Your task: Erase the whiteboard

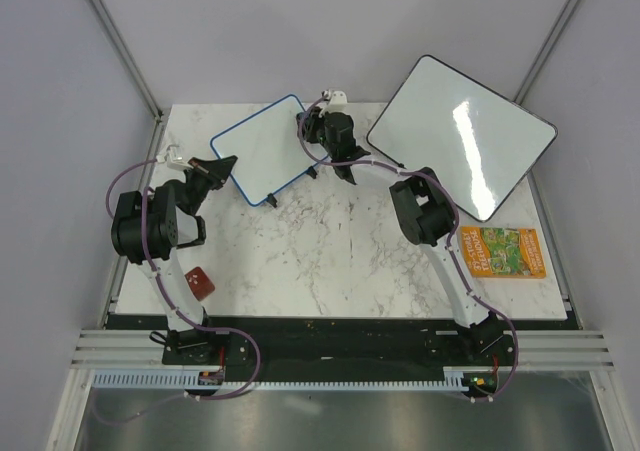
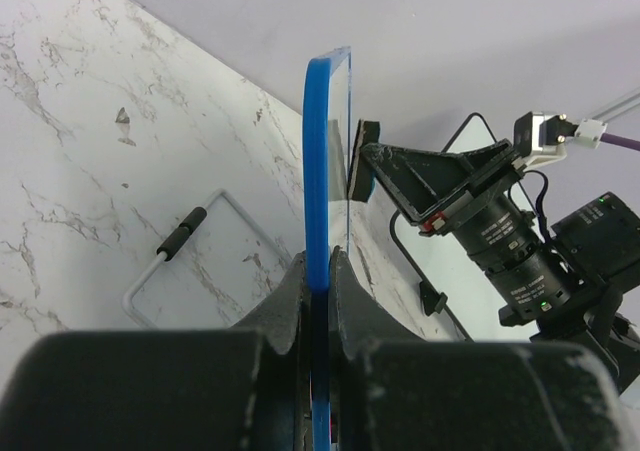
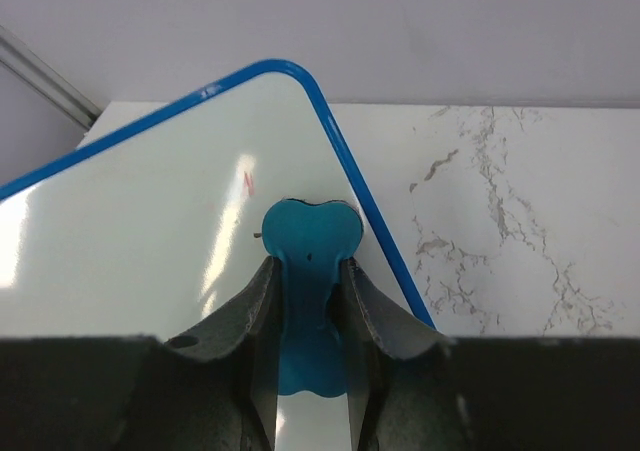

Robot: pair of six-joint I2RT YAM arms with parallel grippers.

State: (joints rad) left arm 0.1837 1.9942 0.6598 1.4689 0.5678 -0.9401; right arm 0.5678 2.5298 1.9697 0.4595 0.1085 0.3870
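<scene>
Left pincer (image 2: 320, 263) clamping whiteboard (image 2: 318, 151) rim

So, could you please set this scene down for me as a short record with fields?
whiteboard: blue rim, left of centre at the back of the table, almost clean
left fingers: shut on the whiteboard's rim
right fingers: shut on a blue eraser, held to the board near its corner
red mark: one small stroke, close to the eraser
black-rimmed board: far right, blank
also on table: colourful booklet, red-brown block
</scene>
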